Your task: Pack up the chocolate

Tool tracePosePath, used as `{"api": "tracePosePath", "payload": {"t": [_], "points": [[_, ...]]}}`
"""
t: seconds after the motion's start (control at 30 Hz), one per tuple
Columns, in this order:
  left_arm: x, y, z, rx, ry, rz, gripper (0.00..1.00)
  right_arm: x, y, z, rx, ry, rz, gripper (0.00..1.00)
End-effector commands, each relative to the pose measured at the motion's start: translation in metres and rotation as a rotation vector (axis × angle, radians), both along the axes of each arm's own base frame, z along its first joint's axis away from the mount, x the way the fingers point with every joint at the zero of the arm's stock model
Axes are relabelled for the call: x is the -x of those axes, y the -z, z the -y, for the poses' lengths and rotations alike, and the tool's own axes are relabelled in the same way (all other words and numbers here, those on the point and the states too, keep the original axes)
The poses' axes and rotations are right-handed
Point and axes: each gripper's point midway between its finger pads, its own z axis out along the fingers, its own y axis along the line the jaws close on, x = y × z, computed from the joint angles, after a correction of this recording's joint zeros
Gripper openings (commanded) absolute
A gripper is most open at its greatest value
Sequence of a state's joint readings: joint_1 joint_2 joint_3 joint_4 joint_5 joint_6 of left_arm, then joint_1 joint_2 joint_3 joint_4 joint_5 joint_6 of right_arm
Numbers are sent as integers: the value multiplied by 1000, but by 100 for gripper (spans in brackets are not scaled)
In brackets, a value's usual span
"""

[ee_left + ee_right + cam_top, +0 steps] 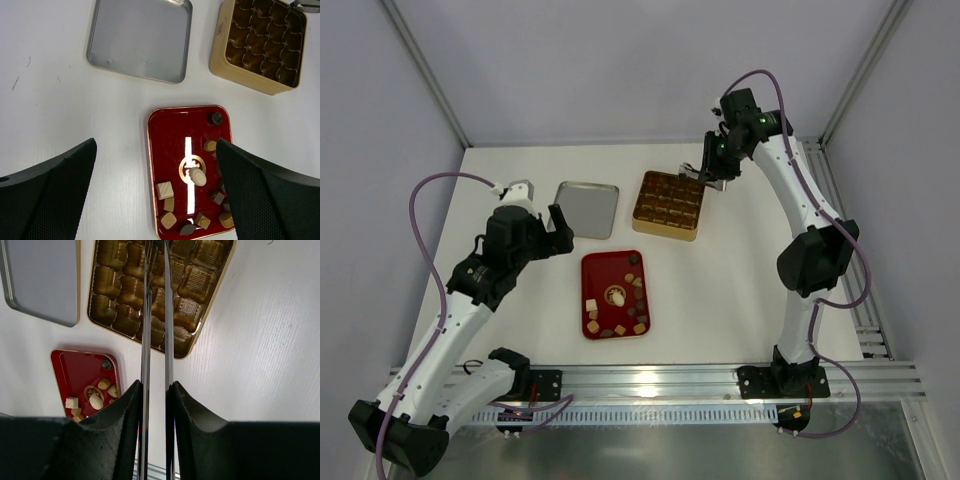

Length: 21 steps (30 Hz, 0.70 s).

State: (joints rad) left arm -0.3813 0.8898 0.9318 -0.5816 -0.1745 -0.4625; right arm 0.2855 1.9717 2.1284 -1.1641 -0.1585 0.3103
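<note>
Chocolate (pixel 197 176) mostly at tray's (pixel 170 135) near edge — tongs (pixel 146 315) over tin (pixel 250 82).

No word, number or brand name can be read in any view; besides a small brown emblem on the side of the gold tin, the one sign is a round gold emblem (pixel 185 165) printed at the middle of the red tray (pixel 170 135), a ring with a small ornament inside, partly covered by the whitish piece of chocolate (pixel 198 176); its detail is too small and too glossy to make out as letters; the cells of the gold tin (pixel 218 50) show only a pressed cross-hatch pattern
</note>
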Motion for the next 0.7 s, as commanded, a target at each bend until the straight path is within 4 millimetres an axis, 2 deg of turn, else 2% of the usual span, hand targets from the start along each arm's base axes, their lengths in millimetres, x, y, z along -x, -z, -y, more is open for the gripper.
{"api": "tracePosePath", "payload": {"t": [0.0,0.53,0.67], "points": [[-4,-10,0,2,-5,29,100,-17,-15,3,-13,26,78,33],[-4,-11,-1,3,-5,30,99,-15,17,5,3,29,18,33],[-4,-10,0,2,-5,29,100,-16,19,6,2,30,17,33]]}}
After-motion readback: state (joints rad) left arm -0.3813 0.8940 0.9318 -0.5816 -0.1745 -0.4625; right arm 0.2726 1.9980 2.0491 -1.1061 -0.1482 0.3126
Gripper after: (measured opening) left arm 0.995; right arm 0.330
